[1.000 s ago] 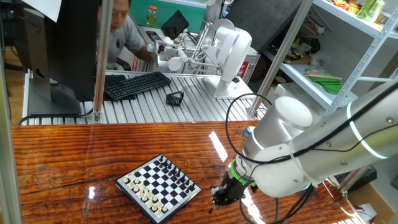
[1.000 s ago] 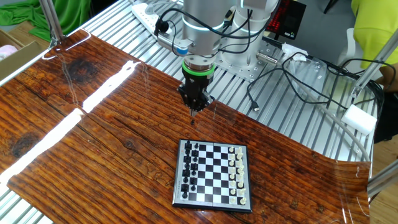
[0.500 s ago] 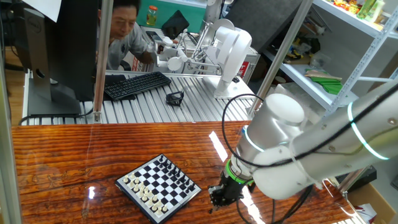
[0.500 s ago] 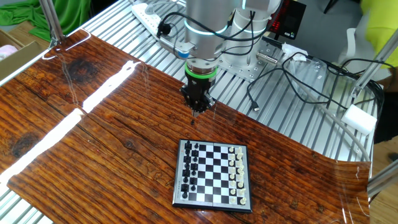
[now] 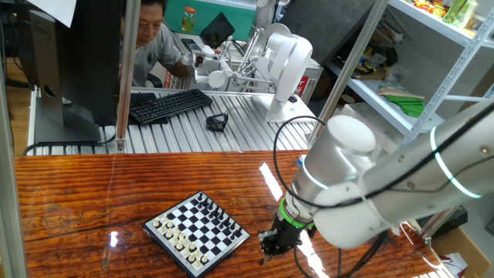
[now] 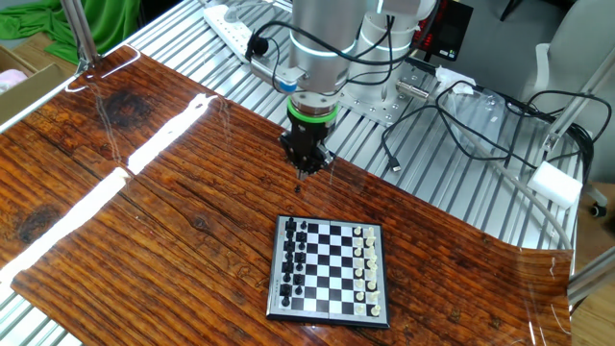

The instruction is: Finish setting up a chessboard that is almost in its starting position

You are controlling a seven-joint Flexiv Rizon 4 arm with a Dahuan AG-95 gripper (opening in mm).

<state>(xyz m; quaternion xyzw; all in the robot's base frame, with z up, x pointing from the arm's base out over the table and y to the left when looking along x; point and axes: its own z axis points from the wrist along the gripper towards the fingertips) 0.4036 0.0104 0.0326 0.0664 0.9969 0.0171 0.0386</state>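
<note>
The chessboard (image 5: 197, 232) lies on the wooden table, with black pieces along one edge and white pieces along the opposite edge. It also shows in the other fixed view (image 6: 330, 269). My gripper (image 5: 268, 247) points down just off the board's right corner, a little above the table. In the other fixed view my gripper (image 6: 306, 171) hangs beyond the board's far left corner. Its fingers look pressed together into a point, and I cannot make out anything between the tips. A tiny dark speck (image 6: 297, 188), perhaps a piece, sits on the table just below the tips.
A metal slatted bench (image 5: 231, 123) behind the table carries a keyboard (image 5: 170, 105), a white device (image 5: 284, 66) and cables (image 6: 461, 125). A person (image 5: 150, 38) sits at the back. Shelving (image 5: 432, 69) stands at the right. A metal post (image 5: 123, 77) rises at the table's rear edge.
My gripper has drifted a little sideways, rightward in the other fixed view. The board and its pieces have not moved. The person at the back has shifted.
</note>
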